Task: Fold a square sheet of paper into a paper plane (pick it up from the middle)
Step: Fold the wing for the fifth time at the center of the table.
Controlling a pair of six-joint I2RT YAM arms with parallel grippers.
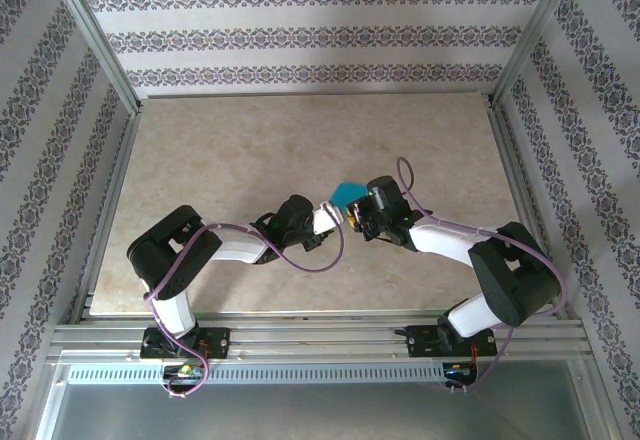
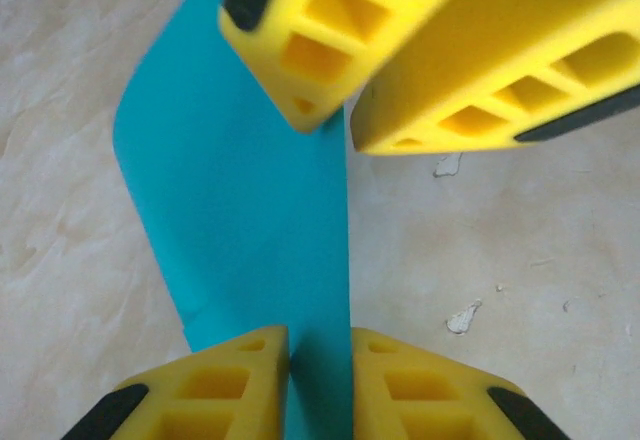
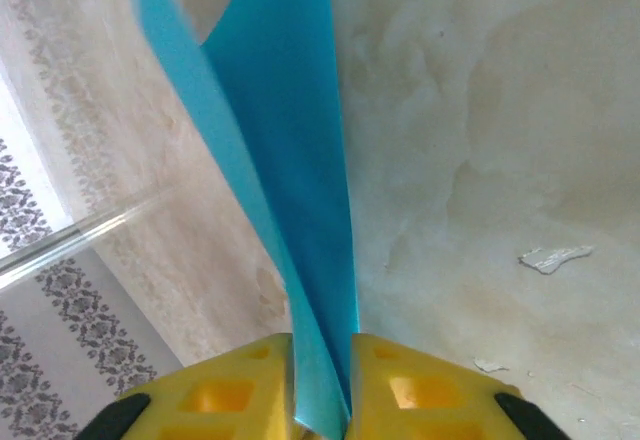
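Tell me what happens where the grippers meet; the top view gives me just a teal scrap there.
Observer: In the left wrist view the square sheet of paper runs up between the fingers of the left gripper.
Operator: And the right side?
Observer: Its wrist view shows the sheet folded, two layers converging between the fingers of the right gripper.
Operator: Anything on the surface underneath?
Observer: Small white flecks lie on the table beside the sheet.

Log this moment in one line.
stage: mid-fold | teal paper: folded, lifted | left gripper: closing on it | right gripper: opening around it
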